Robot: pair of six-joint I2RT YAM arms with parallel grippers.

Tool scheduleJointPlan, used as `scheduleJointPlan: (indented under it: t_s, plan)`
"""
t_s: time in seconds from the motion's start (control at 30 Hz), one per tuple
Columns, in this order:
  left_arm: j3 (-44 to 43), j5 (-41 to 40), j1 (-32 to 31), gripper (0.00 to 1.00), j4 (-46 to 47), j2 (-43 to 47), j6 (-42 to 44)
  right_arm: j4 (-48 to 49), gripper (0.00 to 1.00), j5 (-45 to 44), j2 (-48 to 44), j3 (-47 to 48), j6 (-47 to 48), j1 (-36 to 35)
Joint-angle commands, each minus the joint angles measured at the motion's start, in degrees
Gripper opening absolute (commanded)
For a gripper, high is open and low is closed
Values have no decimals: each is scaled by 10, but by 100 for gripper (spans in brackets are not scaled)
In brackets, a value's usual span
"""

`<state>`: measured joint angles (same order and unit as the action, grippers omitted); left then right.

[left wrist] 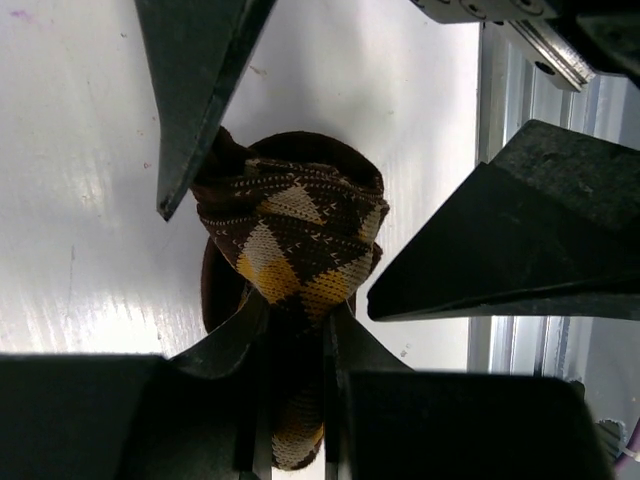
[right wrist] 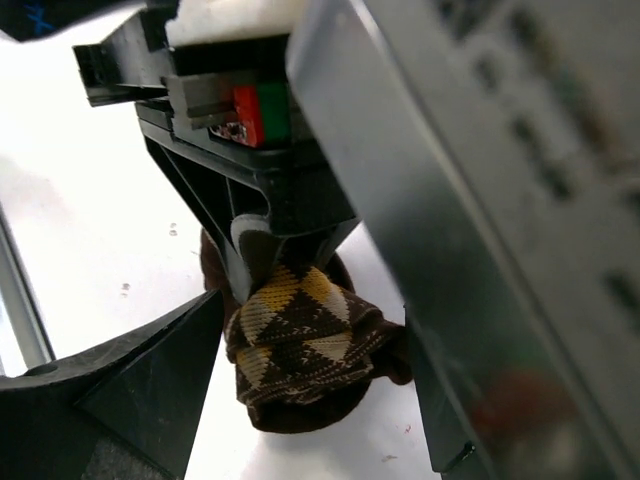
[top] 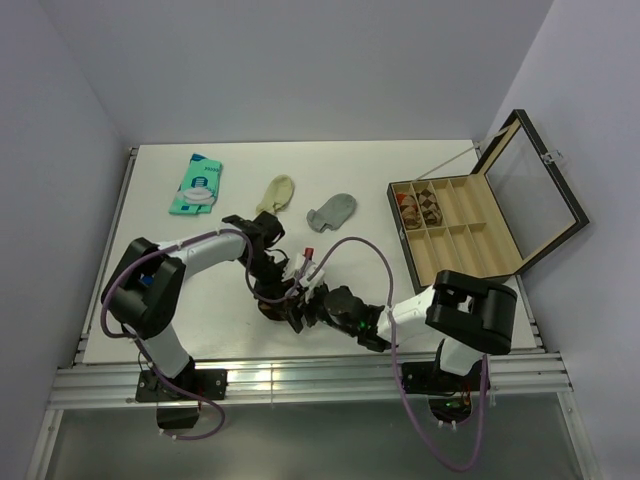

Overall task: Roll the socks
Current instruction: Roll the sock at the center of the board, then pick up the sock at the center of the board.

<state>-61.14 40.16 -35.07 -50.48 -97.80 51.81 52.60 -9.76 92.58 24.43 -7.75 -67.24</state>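
Top view: near the bench's (top: 230, 300) six o'clock edge, left claw (top: 275, 293) and right claw (top: 301, 306) meet over the bunched argyle sock (top: 267, 309). Left wrist: left claw nearly closed, pinching the sock. Right wrist: right claw spread wide, fingers at nine and three o'clock of the bundle.

Left tool (left wrist: 293, 325) tight, right tool (right wrist: 330, 380) open around sock (left wrist: 290, 240) (crowded)

top: overhead from near edge, whole table (top: 340, 165) | wrists: close-up, opposed, both on argyle sock (left wrist: 290, 240)
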Motion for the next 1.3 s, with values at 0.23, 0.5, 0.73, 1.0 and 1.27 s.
scheduleJointPlan:
  t_s: [0.23,0.5,0.73,1.0,1.27]
  plan:
    - [-30,88,-27,0,-66,-8,86,-74,78,8,61,33,35,-27]
    - [-17,119,-27,0,-70,1,120,3,78,18,46,-15,11,-36]
    - [-7,116,-28,0,-45,9,101,84,80,6,-11,-101,-31,-22]
    - [9,116,-35,0,-28,16,85,124,82,28,6,-111,-46,-16]
    - [17,119,-41,0,-14,23,72,128,85,30,38,-84,-40,-16]
